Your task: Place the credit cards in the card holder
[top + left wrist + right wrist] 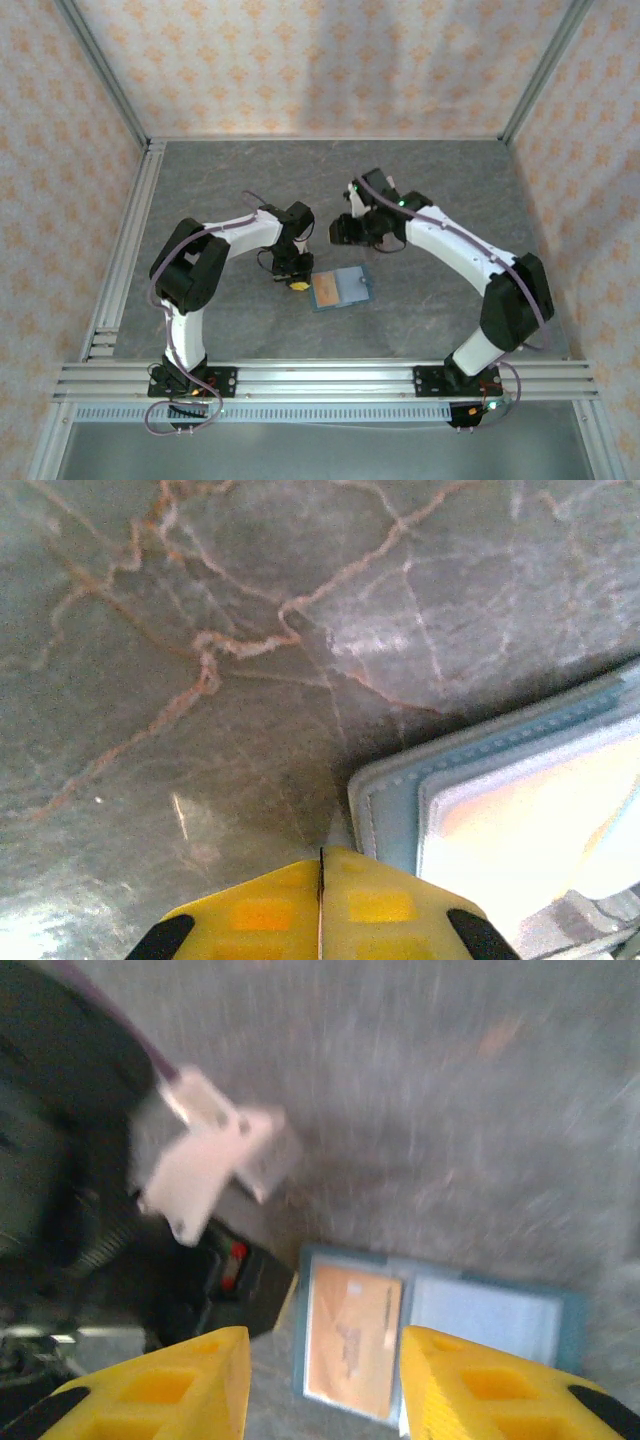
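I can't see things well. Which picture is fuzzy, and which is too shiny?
Right wrist view: smeared by blur, the card holder and its orange card soft-edged. Left wrist view: glare bleaches the card holder's inside nearly white. Top external view: sharp, evenly lit.

The bench (200, 180) is a dark grey, stone-look slab, which the left wrist view shows crossed by thin reddish-brown veins, and it is bordered by aluminium rails (120, 260) along its left side and its near edge. Directly on it, a little nearer than its middle and between the two arms, lies the card holder (341, 288), opened flat and turned slightly askew to the rails. Its rim is teal-blue with pale stitching, its left half shows pinkish-orange and its right half pale grey-blue.
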Controlling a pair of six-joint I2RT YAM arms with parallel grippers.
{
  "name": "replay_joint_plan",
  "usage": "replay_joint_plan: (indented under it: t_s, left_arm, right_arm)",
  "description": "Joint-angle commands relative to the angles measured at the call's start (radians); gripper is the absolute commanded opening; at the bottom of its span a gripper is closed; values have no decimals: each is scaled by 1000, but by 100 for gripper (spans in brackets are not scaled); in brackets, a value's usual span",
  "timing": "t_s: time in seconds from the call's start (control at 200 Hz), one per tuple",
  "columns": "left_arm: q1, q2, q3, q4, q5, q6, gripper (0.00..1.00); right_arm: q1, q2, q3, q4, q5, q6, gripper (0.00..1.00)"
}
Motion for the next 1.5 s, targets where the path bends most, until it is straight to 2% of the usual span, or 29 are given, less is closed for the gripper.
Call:
replay_joint_plan:
  t_s: [0.0, 0.13, 0.2, 0.535, 0.816, 0.981, 1.166, 1.306, 1.496]
  left_arm:
    - [2, -79, -2, -31, 19, 11, 10]
    - [1, -119, -1, -36, 22, 11, 17]
    - [1, -136, -1, -43, 19, 11, 22]
    - [2, -149, -4, -44, 10, 11, 37]
    - [8, -145, 9, -58, 7, 11, 38]
    - [9, -149, 6, -58, 5, 11, 38]
    - [10, -154, -13, -49, 6, 11, 39]
    - [10, -154, -22, -38, 10, 7, 39]
    - [9, -147, -22, -37, 12, 5, 39]
  right_arm:
    - [-27, 2, 96, -208, 218, -83, 43]
    - [-73, 73, 193, -314, 369, -118, 42]
    - [-79, 110, 242, -357, 401, -140, 42]
    - [-61, 243, 259, -373, 307, -147, 44]
    - [-50, 308, 250, -374, 357, -148, 35]
    - [-43, 291, 234, -355, 370, -143, 37]
    - [65, 193, 222, -316, 466, -126, 39]
    - [116, 152, 147, -237, 362, -80, 35]
    - [142, 193, 18, -141, 213, -53, 32]
